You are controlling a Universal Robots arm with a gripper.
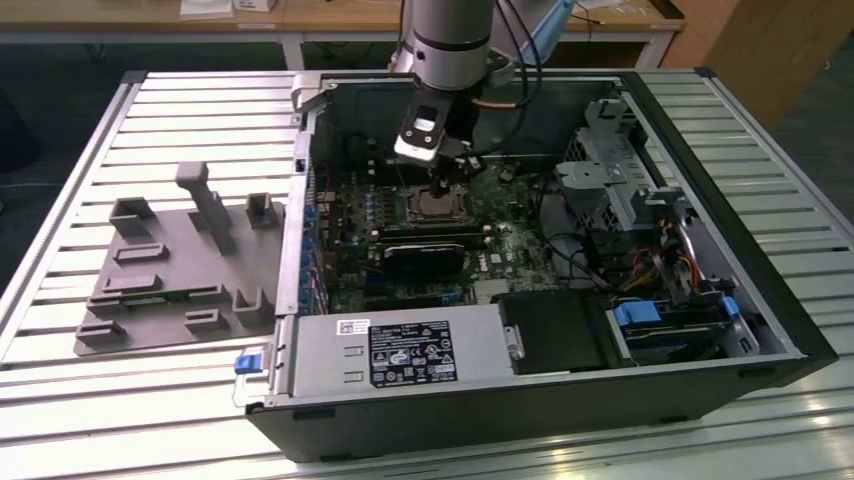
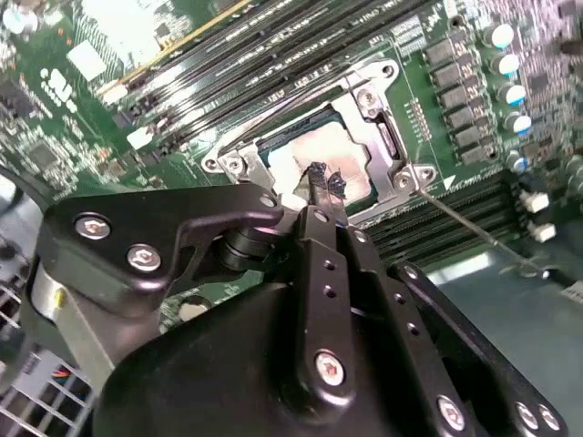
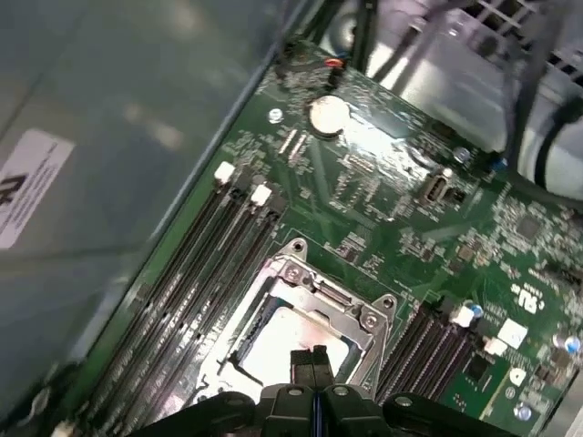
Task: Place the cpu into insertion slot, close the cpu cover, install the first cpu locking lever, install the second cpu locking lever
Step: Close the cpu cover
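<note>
The cpu [image 2: 305, 153] lies in the insertion slot on the green motherboard, its dull silver top showing; the slot's contacts are hidden beneath it. The cpu cover [image 2: 364, 137] lies flat around the chip as a silver frame, also seen in the first wrist view as cover [image 3: 321, 293] around cpu [image 3: 287, 339]. My gripper [image 2: 325, 180] hovers just over the chip's edge, fingers pressed together with nothing between them. In the exterior view the gripper [image 1: 451, 168] hangs above the socket [image 1: 434, 205]. A thin locking lever [image 2: 474, 229] sticks out from the socket corner across the memory slots.
Long black memory slots [image 2: 273, 55] flank the socket on both sides. A black heatsink block [image 1: 424, 258] sits beside the socket, the power supply [image 1: 400, 350] in front, a drive cage [image 1: 627, 190] at the exterior view's right. A grey fixture tray [image 1: 174, 270] lies outside the case.
</note>
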